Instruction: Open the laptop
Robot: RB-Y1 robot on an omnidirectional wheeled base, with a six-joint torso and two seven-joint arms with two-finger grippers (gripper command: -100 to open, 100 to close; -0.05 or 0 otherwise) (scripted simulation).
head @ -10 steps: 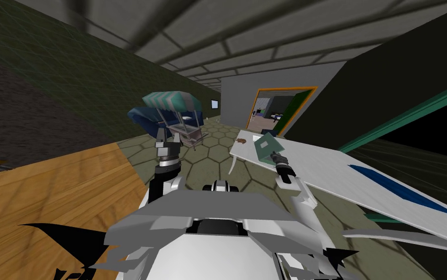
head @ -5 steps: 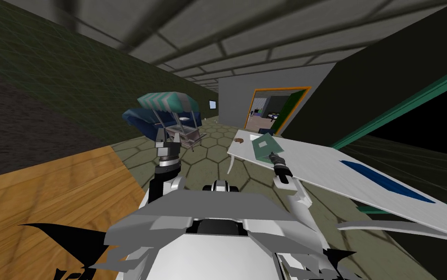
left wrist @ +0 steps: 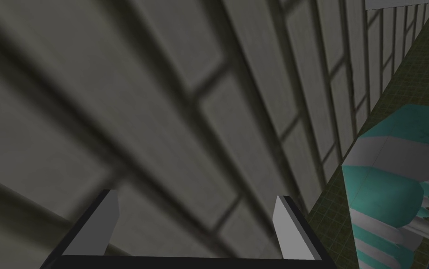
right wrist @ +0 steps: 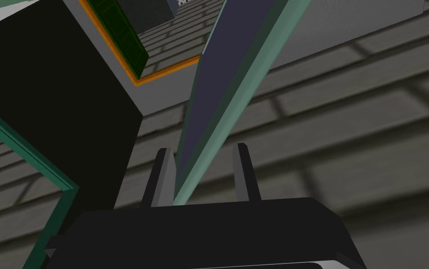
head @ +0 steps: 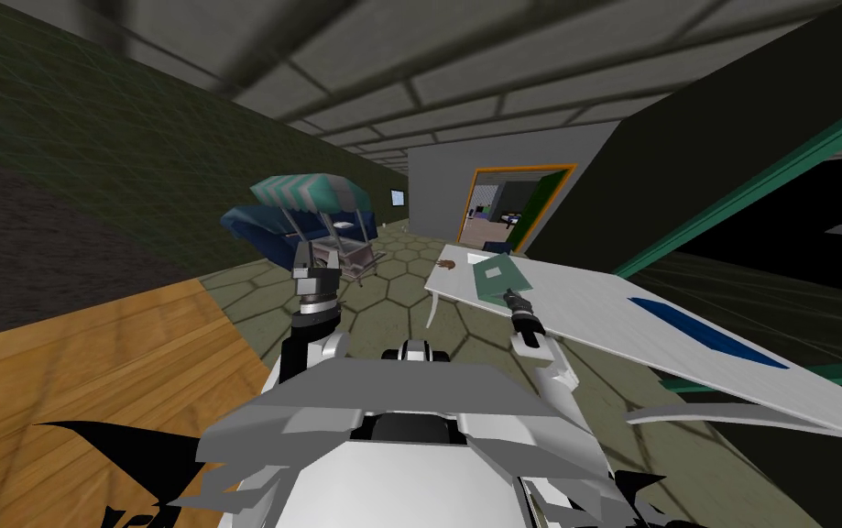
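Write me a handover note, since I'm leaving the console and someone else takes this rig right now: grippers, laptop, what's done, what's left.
Left gripper: open, holding nothing, raised ahead on my left.
Right gripper: shut on the lid, with the fingers narrowed about its green edge.
The laptop sits on the white table, towards its far end. Its lid is tilted up partway, and the dark inner face shows.
Done: lid gripped and partly lifted.
Left: probably swing the lid up until fully open, then release.
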